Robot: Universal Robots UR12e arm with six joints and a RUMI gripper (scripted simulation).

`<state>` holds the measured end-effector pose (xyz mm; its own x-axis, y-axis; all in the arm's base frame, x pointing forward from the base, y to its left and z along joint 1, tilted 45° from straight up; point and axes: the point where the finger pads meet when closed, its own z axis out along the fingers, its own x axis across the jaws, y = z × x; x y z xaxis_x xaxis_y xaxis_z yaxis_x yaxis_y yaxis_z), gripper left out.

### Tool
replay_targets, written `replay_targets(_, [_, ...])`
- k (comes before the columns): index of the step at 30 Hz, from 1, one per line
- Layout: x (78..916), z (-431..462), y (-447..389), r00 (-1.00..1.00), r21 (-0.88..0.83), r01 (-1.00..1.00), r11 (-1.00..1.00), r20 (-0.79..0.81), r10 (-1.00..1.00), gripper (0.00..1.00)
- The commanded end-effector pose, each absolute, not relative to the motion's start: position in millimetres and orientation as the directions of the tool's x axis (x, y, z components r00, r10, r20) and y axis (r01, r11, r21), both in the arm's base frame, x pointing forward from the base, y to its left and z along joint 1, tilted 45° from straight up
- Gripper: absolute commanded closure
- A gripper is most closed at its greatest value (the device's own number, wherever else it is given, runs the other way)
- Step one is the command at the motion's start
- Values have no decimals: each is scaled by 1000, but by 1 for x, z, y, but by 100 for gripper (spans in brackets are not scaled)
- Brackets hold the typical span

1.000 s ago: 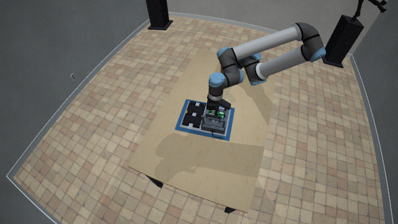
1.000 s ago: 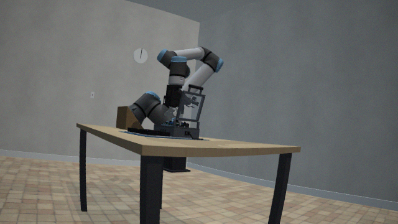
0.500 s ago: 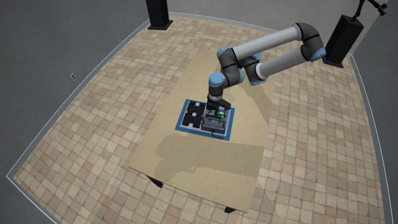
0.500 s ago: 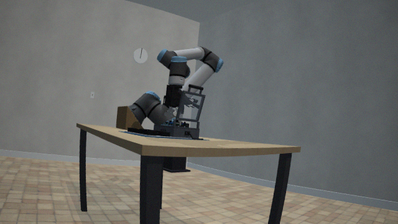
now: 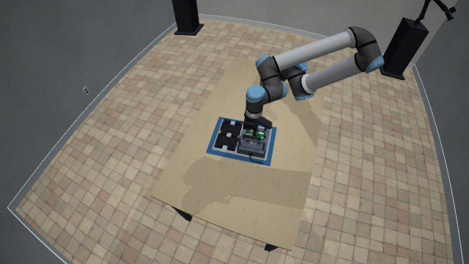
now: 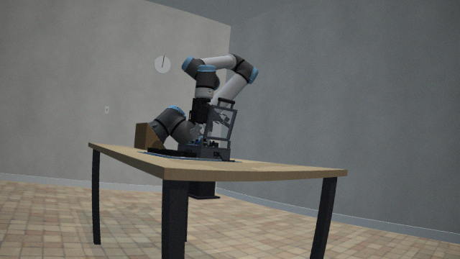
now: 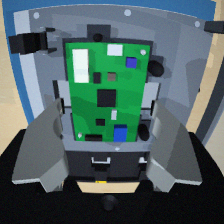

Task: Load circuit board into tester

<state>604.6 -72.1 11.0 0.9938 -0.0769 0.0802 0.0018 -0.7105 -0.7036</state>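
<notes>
The green circuit board (image 7: 107,90) lies flat in the grey tester, component side up. Its large white connector (image 7: 80,65) sits at the far left end in the wrist view. My gripper (image 7: 107,100) hangs straight above the board. Its two grey fingers stand open on either side of the board's near end, and I see no grip on it. In the top view the board (image 5: 256,133) shows as a small green patch under the gripper (image 5: 256,126). The tester's lid (image 6: 221,122) stands open and upright in the exterior view.
The empty black tray (image 5: 229,135) lies to the left of the tester (image 5: 253,146) on a blue mat (image 5: 239,142). Black posts (image 7: 156,67) stand around the board's nest. A black latch part (image 7: 30,42) sits at the far left of the tester.
</notes>
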Motion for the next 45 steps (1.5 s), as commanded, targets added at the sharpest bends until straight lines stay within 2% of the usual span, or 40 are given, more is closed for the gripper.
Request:
replay_targets(1, [605,13,-75,994,-703,2,-711,81,-77,41])
replay_targets(16, [601,36,-98,994,-703,2,-711,81,-77,41])
replay_targets(45, [584,142,-202,994,-703,2,-711,81,-77,41])
